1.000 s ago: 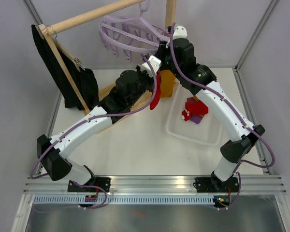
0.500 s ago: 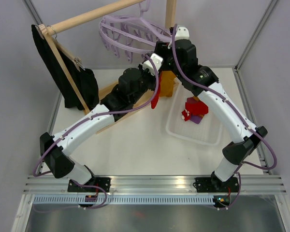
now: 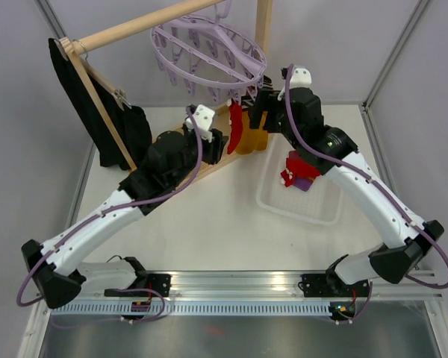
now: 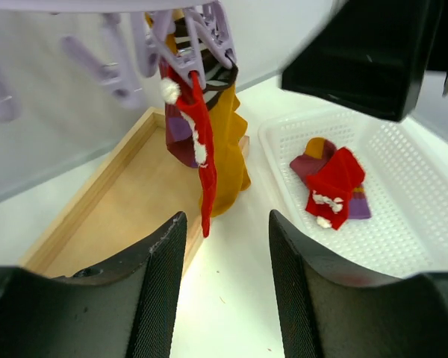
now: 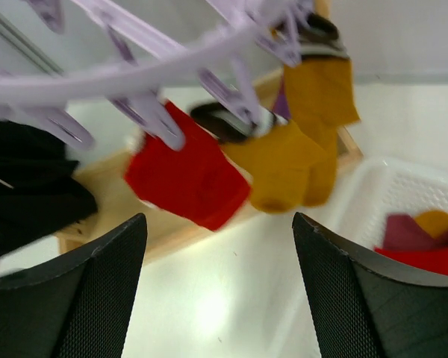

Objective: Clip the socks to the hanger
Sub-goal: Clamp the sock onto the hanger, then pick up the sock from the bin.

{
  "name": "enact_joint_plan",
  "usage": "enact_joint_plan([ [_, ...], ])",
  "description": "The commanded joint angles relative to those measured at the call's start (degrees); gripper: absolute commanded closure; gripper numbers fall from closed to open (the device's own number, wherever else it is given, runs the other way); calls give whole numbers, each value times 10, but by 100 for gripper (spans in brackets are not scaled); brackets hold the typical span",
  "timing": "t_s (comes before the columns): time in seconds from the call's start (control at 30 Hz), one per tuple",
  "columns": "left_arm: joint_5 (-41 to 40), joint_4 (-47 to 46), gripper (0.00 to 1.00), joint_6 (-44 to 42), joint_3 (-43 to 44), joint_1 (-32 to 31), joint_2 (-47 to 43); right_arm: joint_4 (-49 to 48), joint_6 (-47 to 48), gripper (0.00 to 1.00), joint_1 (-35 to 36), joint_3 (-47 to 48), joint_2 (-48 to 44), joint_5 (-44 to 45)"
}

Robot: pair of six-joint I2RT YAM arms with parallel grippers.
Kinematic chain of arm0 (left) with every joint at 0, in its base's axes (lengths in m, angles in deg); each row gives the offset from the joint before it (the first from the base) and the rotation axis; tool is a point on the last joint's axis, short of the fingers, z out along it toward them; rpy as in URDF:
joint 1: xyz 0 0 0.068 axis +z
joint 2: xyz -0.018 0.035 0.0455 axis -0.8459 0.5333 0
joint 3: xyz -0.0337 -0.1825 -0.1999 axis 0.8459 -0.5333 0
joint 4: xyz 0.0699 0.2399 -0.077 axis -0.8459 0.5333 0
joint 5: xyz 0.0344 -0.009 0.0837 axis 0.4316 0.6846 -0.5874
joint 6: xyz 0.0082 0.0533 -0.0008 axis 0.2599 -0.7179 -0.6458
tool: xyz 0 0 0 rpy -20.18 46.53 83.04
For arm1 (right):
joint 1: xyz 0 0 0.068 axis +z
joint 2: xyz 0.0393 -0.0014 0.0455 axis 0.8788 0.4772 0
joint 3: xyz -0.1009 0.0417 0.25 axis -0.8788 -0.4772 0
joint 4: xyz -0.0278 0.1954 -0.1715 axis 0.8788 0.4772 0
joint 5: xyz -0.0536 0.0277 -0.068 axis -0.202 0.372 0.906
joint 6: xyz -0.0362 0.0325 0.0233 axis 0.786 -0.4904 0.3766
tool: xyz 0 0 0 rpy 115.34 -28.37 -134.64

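Lavender spoked plastic hanger (image 3: 209, 48) hangs over the table's (image 3: 209, 224) far edge, with a soft red sock (image 4: 201, 160) and a mustard sock (image 4: 228, 142) pegged beneath. Spare socks (image 4: 332, 186) lie in the white perforated basket (image 4: 418, 194), right side. Left gripper (image 4: 224, 224) and right gripper (image 5: 218, 224): both spread, empty. Matte white tabletop, grey walls (image 3: 343, 45).

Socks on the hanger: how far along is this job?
Done: a red fabric sock and mustard-yellow socks hang from pegs of the round lavender plastic clip hanger. In hand: nothing; left hand and right hand are open, empty. Left: a red, maroon and mustard sock pile in the white perforated plastic basket.
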Motion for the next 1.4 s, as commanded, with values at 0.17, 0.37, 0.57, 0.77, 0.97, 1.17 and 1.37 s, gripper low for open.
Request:
enact_joint_plan([
  [0.17,-35,72,46,139,-98,1,-133,-12,-56,15,-71,-222,-94,42],
  [0.37,-34,122,46,195,-120,1,-179,-43,-70,21,-181,-300,-54,-5],
  [0.57,-33,129,45,207,-144,1,-215,-54,-54,27,-184,-335,-24,11],
  [0.77,-31,125,45,207,-151,1,-211,-87,3,32,-169,-370,-8,37],
  [0.97,-26,118,46,205,-155,1,-207,-101,21,34,-134,-370,39,74],
  [1.17,-24,118,46,190,-148,1,-204,-106,10,56,-125,-360,96,105],
  [1.37,-16,127,46,179,-142,1,-190,-102,11,77,-125,-350,110,107],
])
